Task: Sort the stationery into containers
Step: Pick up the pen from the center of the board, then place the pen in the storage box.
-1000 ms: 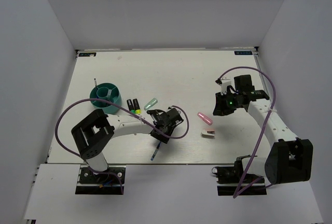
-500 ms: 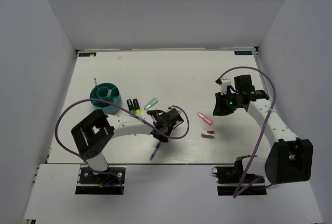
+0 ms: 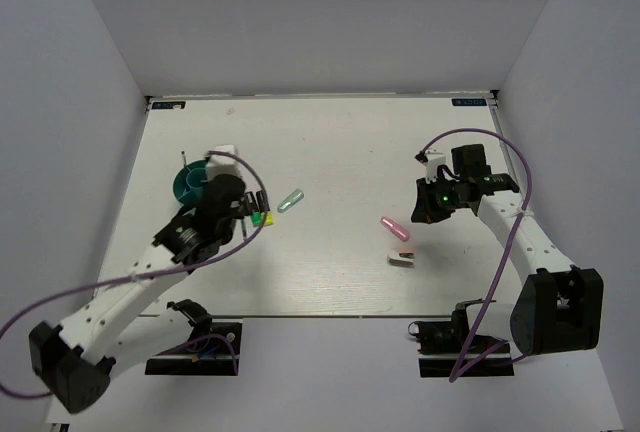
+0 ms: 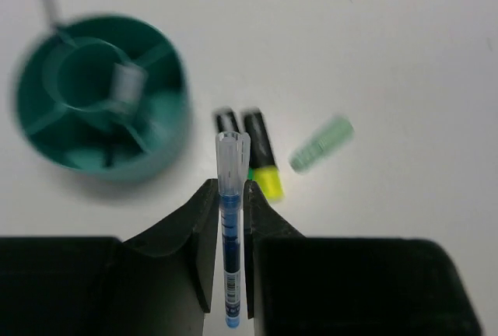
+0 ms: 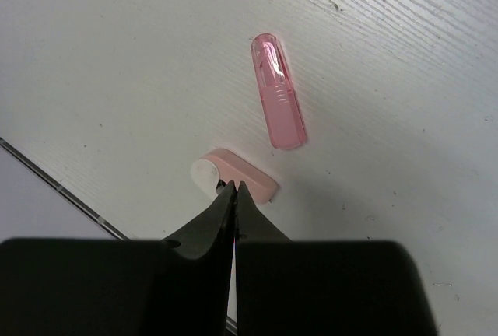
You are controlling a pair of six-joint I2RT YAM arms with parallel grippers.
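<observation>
We note the teal holder (image 4: 159, 138): rigid, short-walled, with dividers, at the left of the tabletop (image 3: 340, 142). We judge the blue pen (image 4: 230, 235) light, stiff and slick, best gripped mid-barrel. The left fingers (image 4: 204, 227) clamp it there, near the holder. It is thin, with a clear cap. The pink marker (image 5: 278, 91) and pink-and-white block (image 5: 241, 176) lie to the right. The right fingers (image 5: 222, 215) are pressed together, empty, over the table near the block.

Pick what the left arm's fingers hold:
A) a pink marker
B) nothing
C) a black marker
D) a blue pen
D: in the left wrist view, the left fingers pinch a blue pen between them.
</observation>
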